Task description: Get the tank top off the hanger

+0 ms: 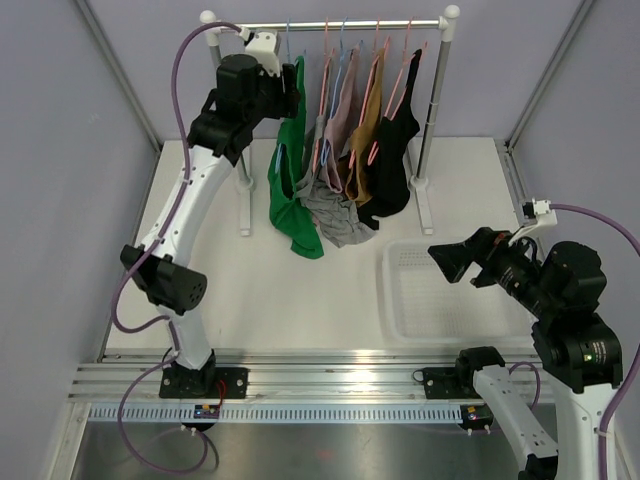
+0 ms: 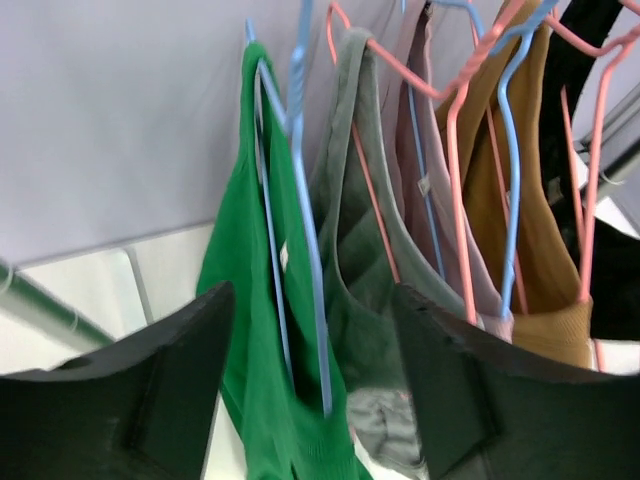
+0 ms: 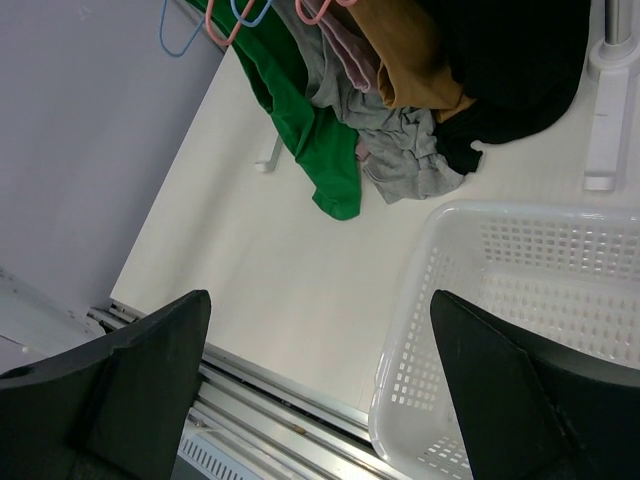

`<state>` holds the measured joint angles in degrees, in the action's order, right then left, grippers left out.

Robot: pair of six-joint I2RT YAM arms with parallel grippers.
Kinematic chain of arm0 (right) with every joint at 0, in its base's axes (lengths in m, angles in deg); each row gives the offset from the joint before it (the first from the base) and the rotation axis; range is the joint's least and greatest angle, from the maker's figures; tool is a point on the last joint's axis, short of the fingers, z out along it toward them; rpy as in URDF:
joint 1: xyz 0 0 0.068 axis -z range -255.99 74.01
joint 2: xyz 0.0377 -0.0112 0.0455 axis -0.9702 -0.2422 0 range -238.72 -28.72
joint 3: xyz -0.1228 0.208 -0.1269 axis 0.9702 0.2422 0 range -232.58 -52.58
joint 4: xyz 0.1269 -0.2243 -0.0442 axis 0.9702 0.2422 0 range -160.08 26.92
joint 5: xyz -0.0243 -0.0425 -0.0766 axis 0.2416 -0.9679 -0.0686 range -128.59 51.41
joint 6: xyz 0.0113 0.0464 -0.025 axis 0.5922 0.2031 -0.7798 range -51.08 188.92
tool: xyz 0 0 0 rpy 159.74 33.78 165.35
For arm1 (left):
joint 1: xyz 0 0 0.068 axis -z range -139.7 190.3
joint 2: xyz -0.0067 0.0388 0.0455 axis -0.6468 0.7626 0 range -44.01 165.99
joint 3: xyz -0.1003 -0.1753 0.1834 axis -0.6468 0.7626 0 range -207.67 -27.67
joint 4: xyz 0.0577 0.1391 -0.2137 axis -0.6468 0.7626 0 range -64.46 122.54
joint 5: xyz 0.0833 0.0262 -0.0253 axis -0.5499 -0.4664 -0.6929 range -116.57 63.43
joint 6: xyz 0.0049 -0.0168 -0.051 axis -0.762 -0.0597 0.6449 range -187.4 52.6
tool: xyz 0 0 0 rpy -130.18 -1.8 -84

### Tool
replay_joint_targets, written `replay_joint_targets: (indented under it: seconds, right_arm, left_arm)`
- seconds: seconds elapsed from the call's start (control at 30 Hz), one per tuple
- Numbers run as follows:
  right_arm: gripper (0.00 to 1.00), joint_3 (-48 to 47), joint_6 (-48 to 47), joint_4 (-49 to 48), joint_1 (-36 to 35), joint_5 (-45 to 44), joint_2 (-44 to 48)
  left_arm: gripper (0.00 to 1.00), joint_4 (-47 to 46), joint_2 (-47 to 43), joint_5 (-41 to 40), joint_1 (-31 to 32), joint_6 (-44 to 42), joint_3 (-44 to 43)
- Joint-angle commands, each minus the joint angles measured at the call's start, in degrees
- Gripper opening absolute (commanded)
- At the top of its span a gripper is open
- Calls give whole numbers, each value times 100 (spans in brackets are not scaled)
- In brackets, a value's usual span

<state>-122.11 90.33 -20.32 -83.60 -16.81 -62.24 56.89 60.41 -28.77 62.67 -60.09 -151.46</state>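
Note:
A green tank top hangs on a blue hanger at the left end of the rack. Its hem trails onto the table. My left gripper is raised beside its upper part. In the left wrist view my left gripper is open, with the green top and the blue hanger's wire between the fingers, not clamped. My right gripper is open and empty, high over the table by the basket. In the right wrist view the right gripper shows the green top far off.
Grey, pink, brown and black tops hang on pink and blue hangers to the right of the green one. A white perforated basket sits front right; its rim shows in the right wrist view. The rack's posts stand behind it.

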Motion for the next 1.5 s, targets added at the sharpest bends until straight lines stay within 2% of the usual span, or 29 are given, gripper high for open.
replay_joint_targets:
  seconds: [0.0, 0.03, 0.07, 0.13, 0.33, 0.37, 0.47, 0.8, 1.0, 1.23, 1.33, 1.47]
  right_arm:
    - [100, -121, -67, 42, -38, 204, 82]
    - [100, -121, -75, 69, -38, 204, 100]
    - [99, -121, -102, 78, -38, 195, 100]
    - [99, -148, -128, 104, -38, 160, 100]
    - [100, -148, -119, 43, -38, 169, 91]
    - [99, -139, -111, 25, -38, 186, 82]
    - [99, -95, -76, -54, -47, 213, 73]
    - [100, -148, -40, -98, -38, 195, 38]
    - [99, -130, -14, -194, -47, 230, -6]
    - [100, -288, 73, -501, -38, 432, -312]
    - [100, -358, 257, -861, -38, 983, -628]
    - [99, -263, 741, -1983, -38, 1949, -1068]
  left_arm:
    - [57, -209, 385, -219, 48, -238, -786]
    - [48, -183, 551, -255, 92, -274, -935]
    - [46, -165, 614, -351, 109, -352, -998]
    - [34, -165, 711, -448, 162, -406, -1033]
    - [31, -86, 737, -589, 171, -467, -954]
    - [21, -77, 729, -598, 171, -502, -980]
    - [0, -15, 755, -659, 180, -520, -1077]
    - [0, -68, 316, -1265, 277, -529, -1473]
    - [0, -173, -290, -1389, 277, -494, -1245]
    - [0, 371, -1308, -1293, 277, -301, -349]
    - [0, 555, -2038, -1248, 277, -169, 336]
    - [0, 916, -3022, -1204, 277, 68, 1066]
